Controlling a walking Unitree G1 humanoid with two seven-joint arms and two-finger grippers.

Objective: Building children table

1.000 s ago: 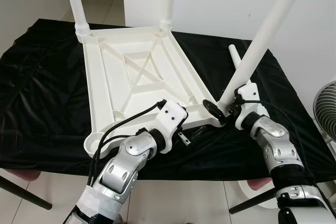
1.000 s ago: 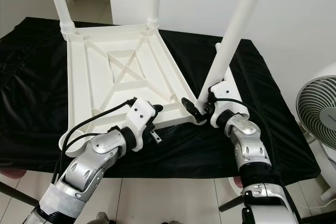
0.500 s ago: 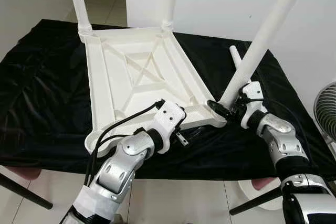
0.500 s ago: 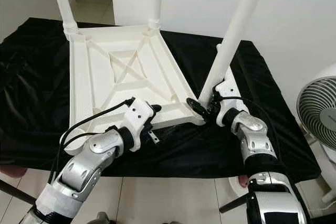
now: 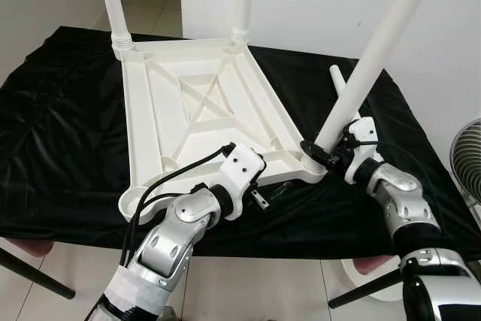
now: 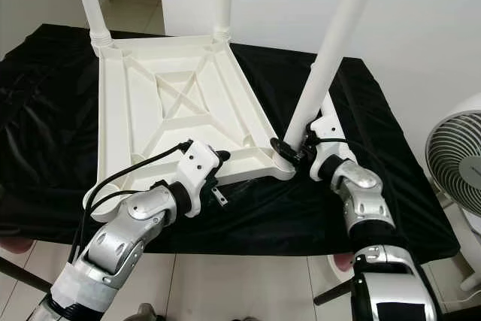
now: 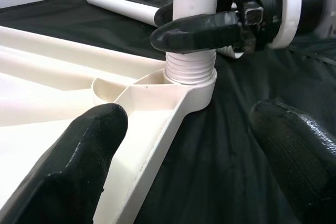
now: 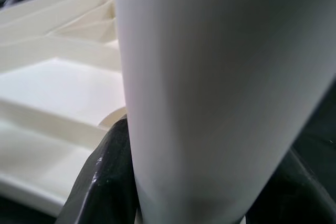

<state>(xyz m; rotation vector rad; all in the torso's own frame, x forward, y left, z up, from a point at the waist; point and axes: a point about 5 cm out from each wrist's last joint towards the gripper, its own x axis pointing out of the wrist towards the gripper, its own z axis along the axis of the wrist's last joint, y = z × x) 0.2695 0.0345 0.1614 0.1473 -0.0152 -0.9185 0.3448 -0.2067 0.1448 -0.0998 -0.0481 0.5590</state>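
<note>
Because the white plastic tabletop (image 5: 203,122) is lying upside down on the black-draped desk (image 5: 60,155), the right gripper (image 5: 325,154) is clenching the white tubular leg (image 5: 368,65) at its threaded corner socket (image 7: 190,74), while the left gripper (image 5: 259,193), jaws spread, is waiting beside the rim.

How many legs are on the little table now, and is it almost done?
Two legs stand in the far corners of the upside-down tabletop. The right gripper holds a third leg, its thread sitting in a near corner socket. The fourth leg lies on the black cloth; the near left socket is empty.
</note>
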